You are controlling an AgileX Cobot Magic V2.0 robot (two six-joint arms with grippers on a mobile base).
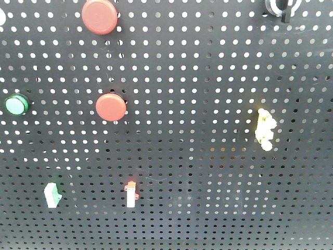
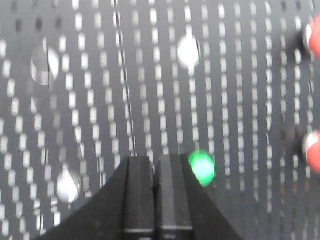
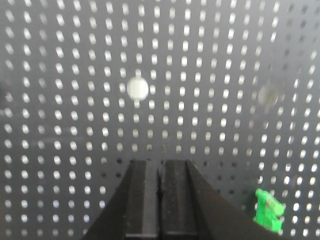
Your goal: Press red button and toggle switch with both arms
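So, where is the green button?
In the front view, the green button sits far left on the pegboard, level with the lower red button; in the left wrist view, just right of the left gripper.

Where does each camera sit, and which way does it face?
Front view: sits back from the black pegboard, facing it squarely; no robot part shows.
Left wrist view: on the left arm, looking past its shut jaws at the green button.
Right wrist view: on the right arm, looking past its shut jaws at bare holes, green switch lower right.
Shared: front and left wrist views both show the green button and red buttons.
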